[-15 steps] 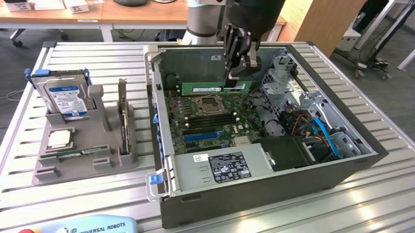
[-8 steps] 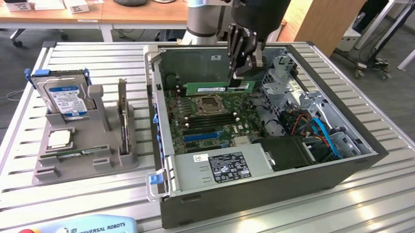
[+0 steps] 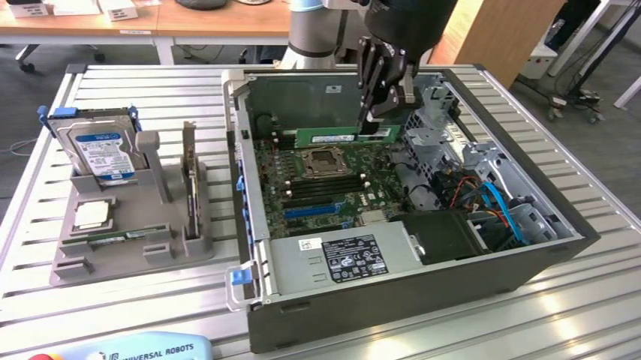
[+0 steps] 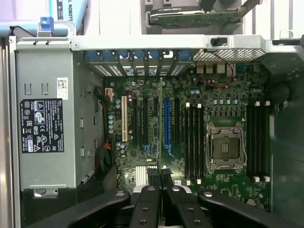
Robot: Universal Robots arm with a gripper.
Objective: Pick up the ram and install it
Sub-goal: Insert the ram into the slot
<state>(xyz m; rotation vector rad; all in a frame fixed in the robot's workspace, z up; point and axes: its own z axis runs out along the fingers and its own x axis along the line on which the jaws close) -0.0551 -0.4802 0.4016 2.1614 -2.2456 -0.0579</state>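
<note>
We see the gripper (image 3: 377,121) pinching the ram (image 3: 331,137) above the motherboard (image 3: 300,174), upper centre of frame.

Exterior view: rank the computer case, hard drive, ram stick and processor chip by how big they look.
Largest to smallest:
1. computer case
2. hard drive
3. ram stick, long but thin
4. processor chip

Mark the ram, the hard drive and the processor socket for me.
ram (image 3: 331,137): exterior view, the board's face.
hard drive (image 3: 100,152): exterior view, blue label.
processor socket (image 4: 227,148): wrist view, socket centre.
</note>
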